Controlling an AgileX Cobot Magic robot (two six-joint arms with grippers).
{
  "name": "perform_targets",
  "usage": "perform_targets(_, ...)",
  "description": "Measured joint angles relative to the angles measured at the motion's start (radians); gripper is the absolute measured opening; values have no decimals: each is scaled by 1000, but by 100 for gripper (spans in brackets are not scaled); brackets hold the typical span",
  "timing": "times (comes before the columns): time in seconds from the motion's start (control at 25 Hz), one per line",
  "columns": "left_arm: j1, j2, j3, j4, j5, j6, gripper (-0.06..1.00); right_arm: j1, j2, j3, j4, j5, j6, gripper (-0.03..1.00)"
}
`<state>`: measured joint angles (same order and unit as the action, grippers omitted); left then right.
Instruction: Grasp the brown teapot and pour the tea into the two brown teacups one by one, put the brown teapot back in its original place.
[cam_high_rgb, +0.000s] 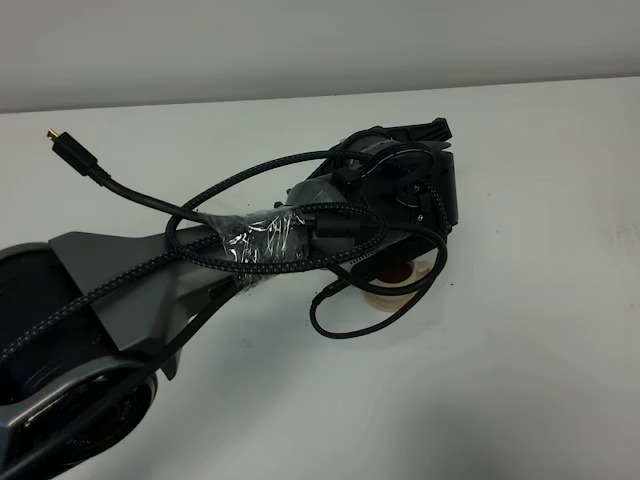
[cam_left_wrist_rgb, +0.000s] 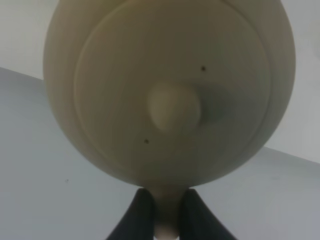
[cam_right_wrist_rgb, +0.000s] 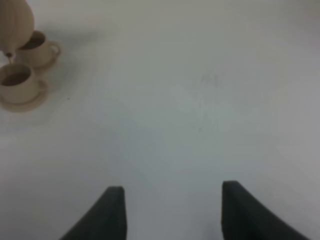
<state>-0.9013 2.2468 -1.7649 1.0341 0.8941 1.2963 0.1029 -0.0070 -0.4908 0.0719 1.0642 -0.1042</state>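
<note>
teapot (cam_left_wrist_rgb: 170, 95) handle clamped in left gripper (cam_left_wrist_rgb: 167, 212)

A robot lab test bench: bare white table (cam_high_rgb: 540, 330), plain wall (cam_high_rgb: 300, 40), loose cabling (cam_high_rgb: 130, 192).

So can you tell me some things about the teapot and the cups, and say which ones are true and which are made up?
1. The left fingers pinch the teapot by its handle. True.
2. The teapot's lid is off. False: the lid with its knob sits on the pot.
3. The right gripper holds a cup. False: its fingers stand apart over the bare white table, holding nothing.
4. Two teacups stand side by side, each on a saucer. True.
5. The teapot hangs over the nearer teacup, and a drip shows at its spout. True.
</note>
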Motion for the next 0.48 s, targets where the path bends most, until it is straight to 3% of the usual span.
perform_targets(0.48,0,0,0,4,0,0,15,0,0,0,0,0,0,46)
